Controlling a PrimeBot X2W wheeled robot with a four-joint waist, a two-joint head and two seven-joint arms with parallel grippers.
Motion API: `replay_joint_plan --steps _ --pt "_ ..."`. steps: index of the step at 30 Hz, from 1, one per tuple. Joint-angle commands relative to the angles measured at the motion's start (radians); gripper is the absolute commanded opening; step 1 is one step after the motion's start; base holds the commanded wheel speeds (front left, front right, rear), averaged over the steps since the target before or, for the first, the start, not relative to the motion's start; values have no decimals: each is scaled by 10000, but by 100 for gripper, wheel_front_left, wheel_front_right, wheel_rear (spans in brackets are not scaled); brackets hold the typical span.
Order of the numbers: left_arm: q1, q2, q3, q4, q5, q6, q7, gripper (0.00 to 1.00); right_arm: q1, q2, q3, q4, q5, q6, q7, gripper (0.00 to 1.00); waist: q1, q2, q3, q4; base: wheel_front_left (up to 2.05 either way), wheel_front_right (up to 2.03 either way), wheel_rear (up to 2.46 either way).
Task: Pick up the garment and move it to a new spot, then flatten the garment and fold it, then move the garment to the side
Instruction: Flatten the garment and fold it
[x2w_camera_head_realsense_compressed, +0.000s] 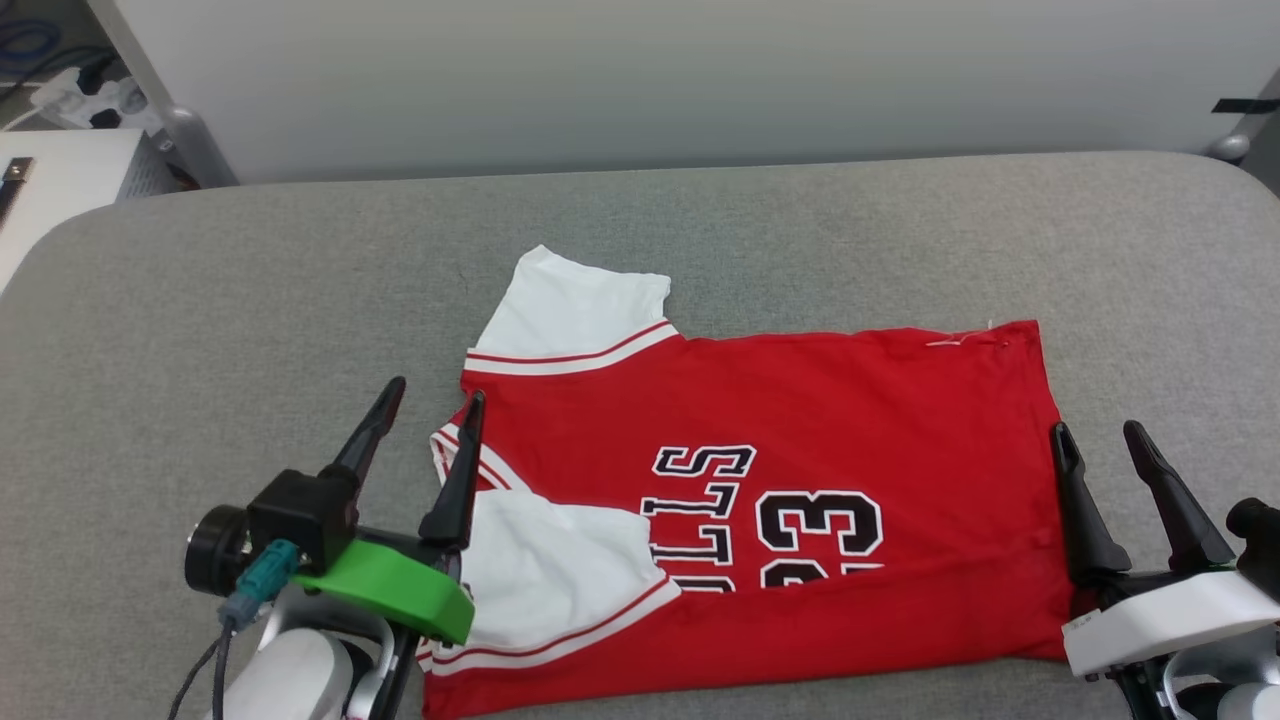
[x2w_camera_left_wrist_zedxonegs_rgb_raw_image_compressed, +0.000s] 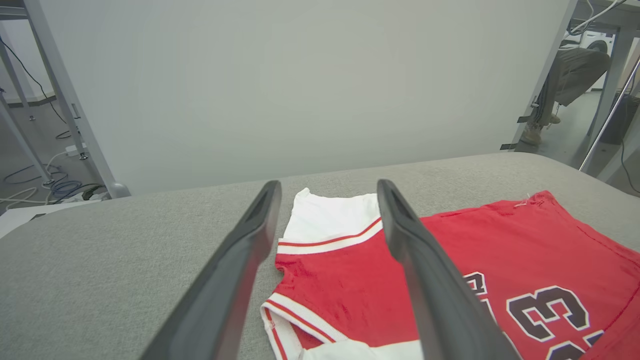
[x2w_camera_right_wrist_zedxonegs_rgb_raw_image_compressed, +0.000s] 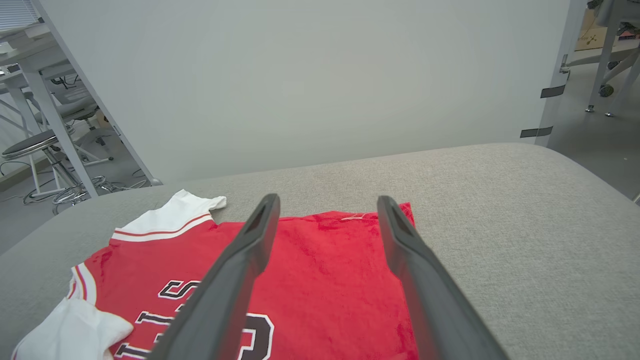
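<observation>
Jaws of both grippers stand apart and hold nothing. Grey padded surface (x2w_camera_head_realsense_compressed: 250, 300), backed by a pale panel (x2w_camera_head_realsense_compressed: 700, 80), carries the garment (x2w_camera_head_realsense_compressed: 800, 400) near its middle. It lies flat, collar toward the robot's left and hem toward its right; the near long edge is folded over, cutting across the black lettering and the number. Far white sleeve (x2w_camera_head_realsense_compressed: 570, 310) spreads on the surface; near white sleeve (x2w_camera_head_realsense_compressed: 540, 570) lies folded onto the red body. Left gripper (x2w_camera_head_realsense_compressed: 437, 390) straddles the collar edge; right gripper (x2w_camera_head_realsense_compressed: 1095, 428) straddles the hem edge, its outer finger over bare surface.
</observation>
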Motion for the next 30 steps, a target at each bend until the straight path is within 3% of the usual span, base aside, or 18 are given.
replay_joint_plan --steps 1,5,8,15,19,25,30 --pt "-187 -120 238 109 172 -108 -55 100 -185 80 58 57 -135 -11 -236 100 0 0 392 -348 0 0 0" --pt "-1044 43 391 645 548 -651 -36 100 -620 258 415 186 -337 -11 -583 100 0 0 1029 -816 0 0 0" --pt "-2115 375 281 1108 647 -1146 580 100 -891 334 627 263 -434 -11 -691 100 0 0 1485 -1059 0 0 0" --pt "-5412 1368 -178 2216 622 -2401 3754 100 -1578 437 997 365 -457 -11 -946 100 0 0 2420 -1676 0 0 0" --pt "-6910 1607 -611 3018 -107 -2685 5896 100 -1860 546 1222 415 -473 -11 -1055 100 0 0 2859 -2020 0 0 0" --pt "-8381 1826 -1040 4163 -1931 -2749 9286 100 -2211 771 1542 401 3 -11 -1211 100 0 0 3451 -2479 0 0 0" --pt "-9186 2072 -1235 4906 -2425 -2752 10729 100 -2458 803 1824 365 79 -11 -1340 100 0 0 3867 -2760 0 0 0"
